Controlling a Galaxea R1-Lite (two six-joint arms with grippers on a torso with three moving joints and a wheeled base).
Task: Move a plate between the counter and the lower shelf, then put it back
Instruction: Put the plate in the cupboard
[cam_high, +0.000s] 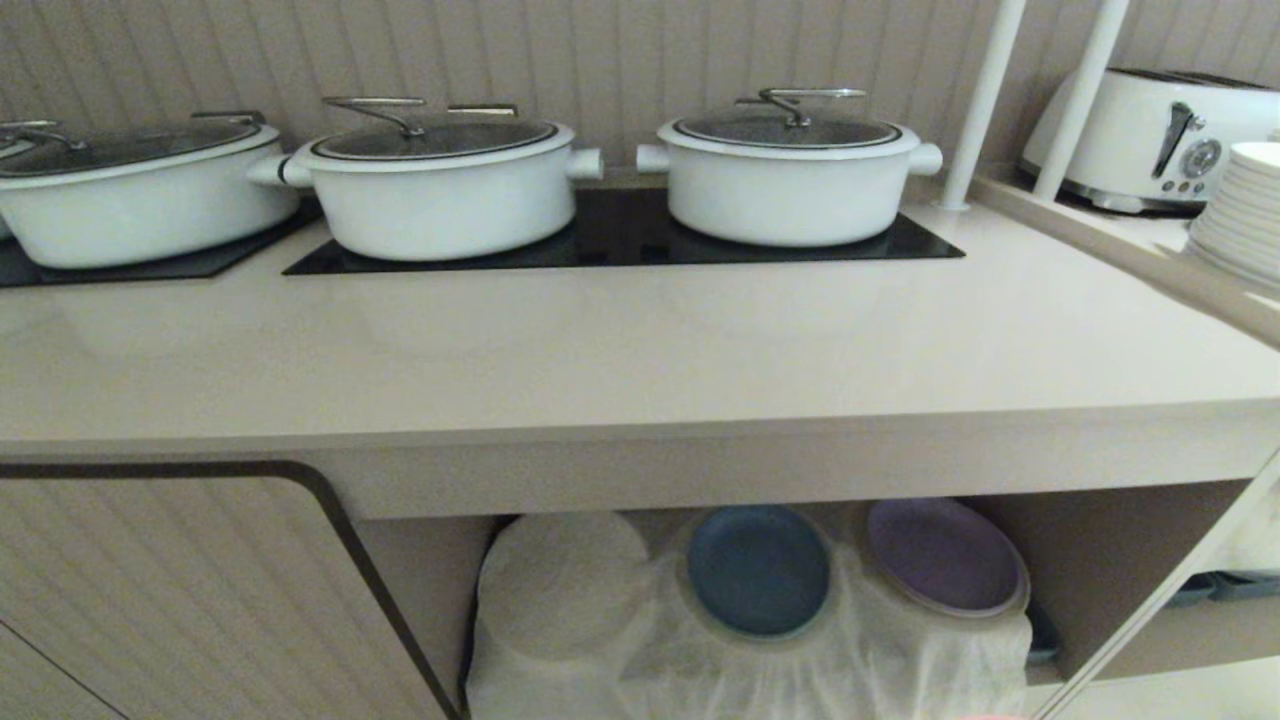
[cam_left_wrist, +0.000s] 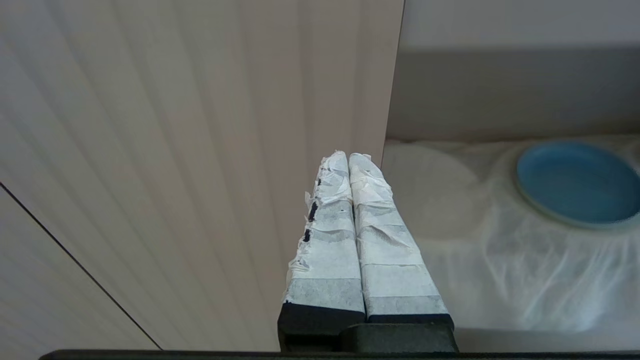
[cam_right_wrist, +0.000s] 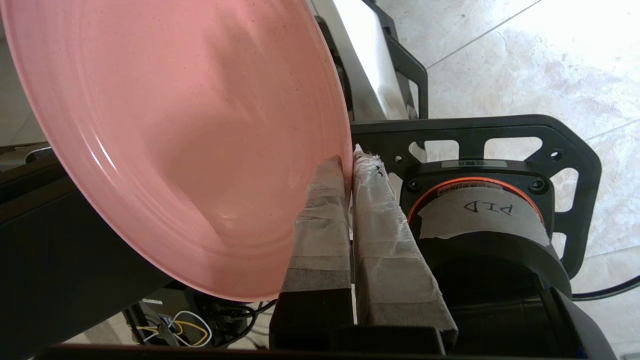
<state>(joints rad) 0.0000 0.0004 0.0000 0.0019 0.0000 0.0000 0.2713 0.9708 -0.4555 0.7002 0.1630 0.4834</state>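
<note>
Head view: the long beige surface (cam_high: 640, 340) carries three white lidded pots (cam_high: 440, 185) on black hob panels, and neither arm shows. Below its thick front edge, the lower shelf (cam_high: 1100, 560) holds a white cloth (cam_high: 800, 670) draped over round mounds, with a round blue plate (cam_high: 758, 568) and a round purple plate (cam_high: 945, 556) on top and one covered mound bare at the left. The front edge overhangs the recess, so a plate carried in too high could strike it.

Left wrist view: the left gripper (cam_left_wrist: 348, 159) hangs beside the ribbed beige cabinet door (cam_left_wrist: 175, 150), its taped fingers pressed together on nothing.

Right wrist view: the right gripper (cam_right_wrist: 348, 161) pinches the rim of the round matte pink plastic plate (cam_right_wrist: 170, 130), held low over the robot's black base (cam_right_wrist: 500, 150) and the pale tiled floor (cam_right_wrist: 525, 65), outside the shelf. The grip takes only the edge, and the plate hangs steeply tilted; my worry is that it pivots or slips between the fingers, or that its far rim catches the cloth or nudges the blue plate.
</note>
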